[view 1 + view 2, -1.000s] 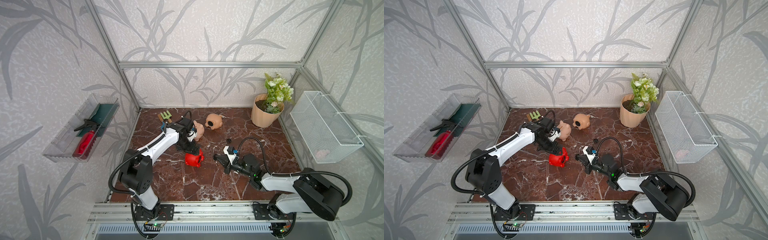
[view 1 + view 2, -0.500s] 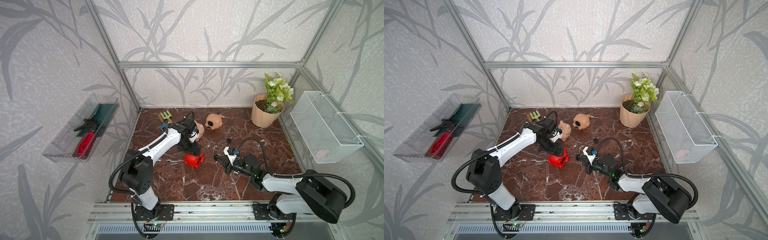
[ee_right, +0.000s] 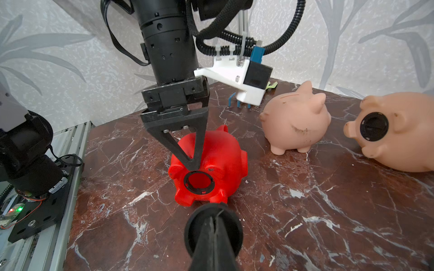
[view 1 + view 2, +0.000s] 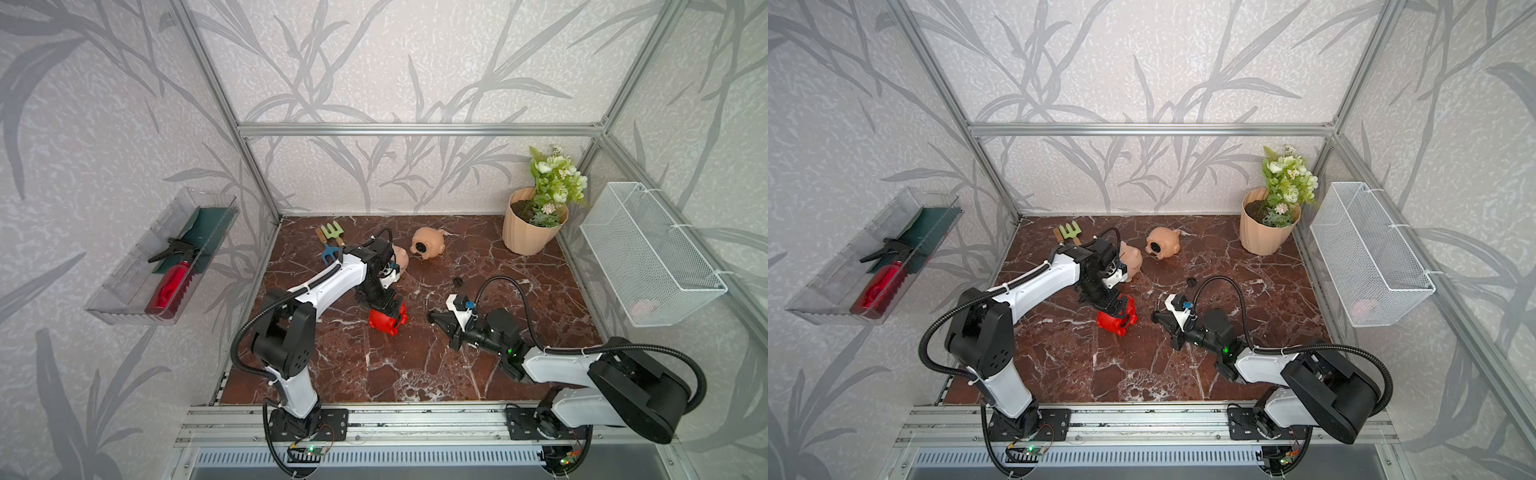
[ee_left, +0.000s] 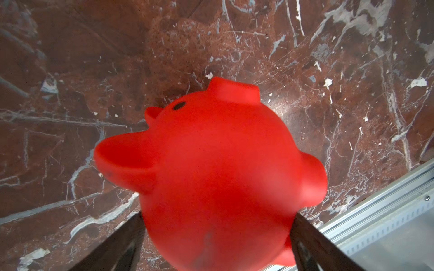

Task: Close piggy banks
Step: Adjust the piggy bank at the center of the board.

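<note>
Mid-table: red pig (image 4: 384, 323) sideways, belly facing right gripper (image 4: 432, 317).

left gripper (image 4: 388, 311) lowered | jaws narrowed onto red piggy bank (image 4: 384, 325)

The front piggy bank (image 4: 383, 323) lies before the left rear piggy bank (image 4: 401, 256) and right rear piggy bank (image 4: 429, 246).
</note>
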